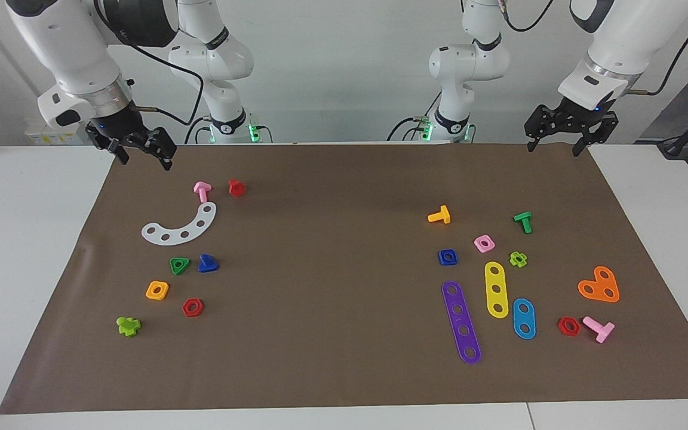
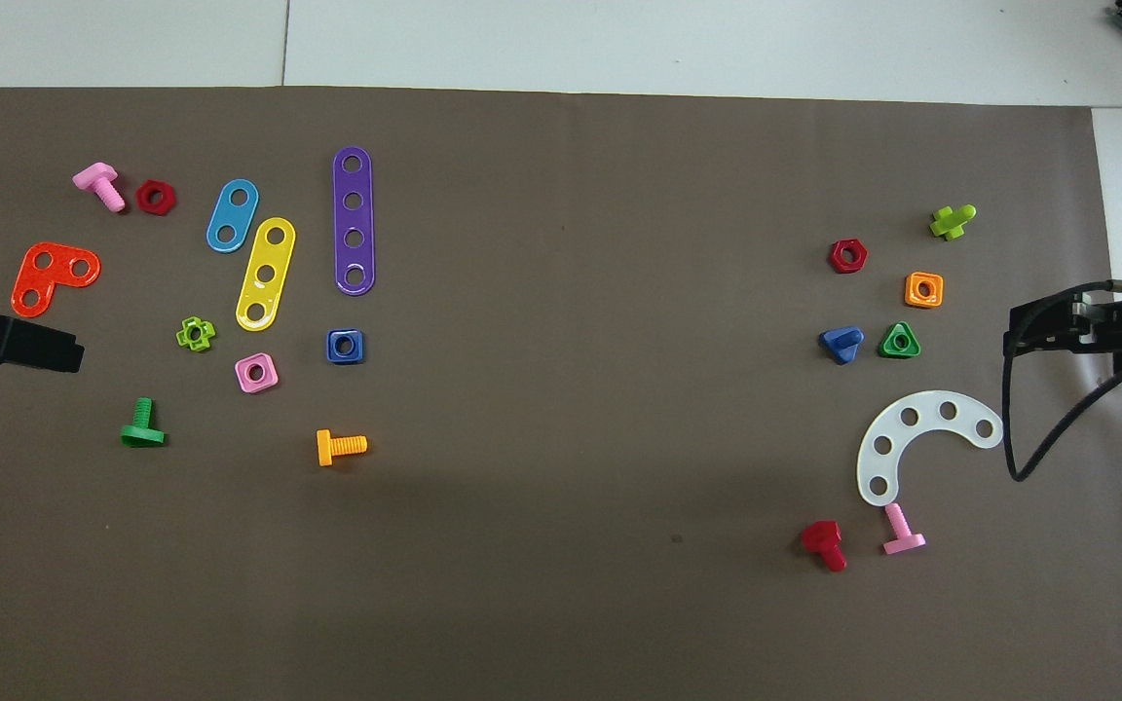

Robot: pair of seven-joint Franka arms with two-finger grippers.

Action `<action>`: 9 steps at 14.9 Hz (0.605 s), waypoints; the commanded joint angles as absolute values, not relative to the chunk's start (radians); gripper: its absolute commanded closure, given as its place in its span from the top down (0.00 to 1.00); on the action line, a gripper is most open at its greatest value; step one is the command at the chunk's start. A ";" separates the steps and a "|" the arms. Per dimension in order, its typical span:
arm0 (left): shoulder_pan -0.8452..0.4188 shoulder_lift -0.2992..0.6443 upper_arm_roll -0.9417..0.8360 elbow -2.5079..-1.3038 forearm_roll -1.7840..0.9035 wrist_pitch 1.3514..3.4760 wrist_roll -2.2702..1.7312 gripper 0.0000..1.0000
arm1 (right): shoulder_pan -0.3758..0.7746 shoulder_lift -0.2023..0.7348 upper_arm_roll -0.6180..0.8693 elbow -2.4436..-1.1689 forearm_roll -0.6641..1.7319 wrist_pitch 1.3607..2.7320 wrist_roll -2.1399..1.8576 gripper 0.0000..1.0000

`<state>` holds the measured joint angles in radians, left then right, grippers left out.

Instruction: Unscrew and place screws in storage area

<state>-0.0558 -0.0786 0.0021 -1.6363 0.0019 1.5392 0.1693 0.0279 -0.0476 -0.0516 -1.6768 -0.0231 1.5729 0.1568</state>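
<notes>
I see the small blue plastic screw with a triangle head (image 1: 207, 263) lying on the brown paper mat (image 1: 332, 334), close to the green triangle nut (image 1: 179, 265). My right claw (image 1: 138, 148) and left claw (image 1: 562, 132) both hang wide apart, holding nothing.

Purple strip (image 1: 461, 322) lies flat on brown mat (image 1: 332, 358), toward left arm's end. Yellow strip (image 1: 496, 289) just beside it, short blue strip (image 1: 524, 318) next along. Blue square nut (image 1: 447, 257) nearer robots than purple strip; orange bolt (image 1: 439, 215) nearer still. Orange angle plate (image 1: 599, 285) near mat's edge.
</notes>
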 commanded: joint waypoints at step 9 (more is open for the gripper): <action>-0.041 -0.098 0.002 -1.651 -0.017 1.531 0.179 1.00 | 0.018 -0.034 -0.029 -1.580 -0.026 1.520 0.075 1.00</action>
